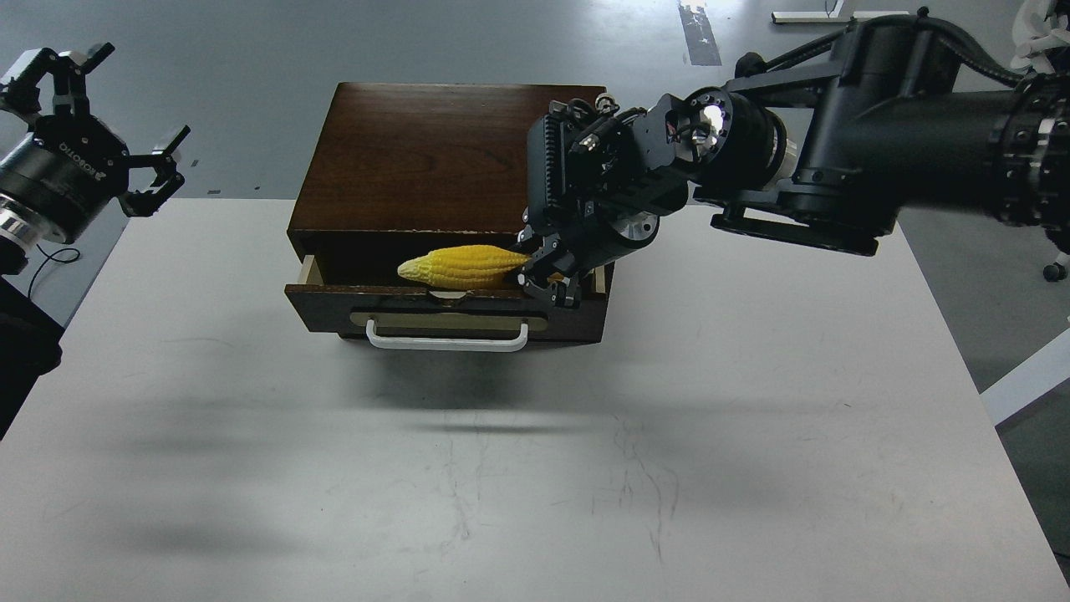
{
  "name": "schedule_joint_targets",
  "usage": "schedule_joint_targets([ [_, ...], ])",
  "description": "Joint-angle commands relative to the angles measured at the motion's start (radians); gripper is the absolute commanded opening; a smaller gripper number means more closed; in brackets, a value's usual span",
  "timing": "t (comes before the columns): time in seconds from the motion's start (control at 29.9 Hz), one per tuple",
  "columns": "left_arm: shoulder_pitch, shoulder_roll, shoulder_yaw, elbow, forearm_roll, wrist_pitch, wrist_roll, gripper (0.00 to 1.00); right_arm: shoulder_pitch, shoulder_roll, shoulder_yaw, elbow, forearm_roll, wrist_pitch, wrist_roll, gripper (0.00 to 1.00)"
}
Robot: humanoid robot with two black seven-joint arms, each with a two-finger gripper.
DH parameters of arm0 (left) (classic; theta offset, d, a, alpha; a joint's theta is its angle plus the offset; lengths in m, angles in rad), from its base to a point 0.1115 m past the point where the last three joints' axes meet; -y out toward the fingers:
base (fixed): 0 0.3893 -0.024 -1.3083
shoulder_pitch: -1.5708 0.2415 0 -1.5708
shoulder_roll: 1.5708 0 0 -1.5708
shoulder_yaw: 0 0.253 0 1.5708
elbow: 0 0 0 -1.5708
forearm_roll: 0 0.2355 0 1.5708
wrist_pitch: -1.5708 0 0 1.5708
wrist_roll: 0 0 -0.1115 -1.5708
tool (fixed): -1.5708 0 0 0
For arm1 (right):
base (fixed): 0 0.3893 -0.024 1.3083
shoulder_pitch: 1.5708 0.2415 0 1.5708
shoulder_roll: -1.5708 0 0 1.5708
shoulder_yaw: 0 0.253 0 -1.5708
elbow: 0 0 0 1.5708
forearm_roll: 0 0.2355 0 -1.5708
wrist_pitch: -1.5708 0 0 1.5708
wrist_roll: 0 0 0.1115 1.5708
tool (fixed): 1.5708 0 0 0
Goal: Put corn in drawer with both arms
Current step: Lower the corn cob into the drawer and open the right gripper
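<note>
The corn, bright yellow and tapered with bumpy kernel rows, lies across the open drawer (dark wood, white bar handle). The right gripper pinches its thick end. The left gripper, marked "ROBOTIQ", is spread.

Box was dark polished wood, slightly glossy. Corn looked plastic, bumpy, shiny yellow. Drawer handle was smooth white. Surface was matt grey-white, scuffed. Hands were matt black.
</note>
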Motion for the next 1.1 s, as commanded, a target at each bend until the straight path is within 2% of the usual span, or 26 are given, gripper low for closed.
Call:
schedule_joint_targets([
  [0.0,0.0,0.004,0.0,0.0,0.0,0.0,0.0,0.99,-0.001,0.007,0.0,-0.004,0.0,0.0,0.0,0.15],
  [0.27,0.0,0.007,-0.001,0.0,0.0,0.0,0.0,0.99,-0.005,0.007,-0.002,-0.016,0.002,0.0,0.0,0.19],
  [0.5,0.0,0.007,-0.001,0.0,0.0,0.0,0.0,0.99,-0.006,0.007,0.0,-0.016,0.002,0.0,0.0,0.4],
  [0.87,0.0,0.007,-0.001,0.0,0.0,0.0,0.0,0.99,-0.009,0.007,0.0,-0.016,0.003,0.0,0.0,0.47],
  [1.07,0.0,0.007,0.0,0.0,0.0,0.0,0.0,0.99,-0.008,0.007,0.0,-0.015,0.003,-0.001,0.0,0.58],
])
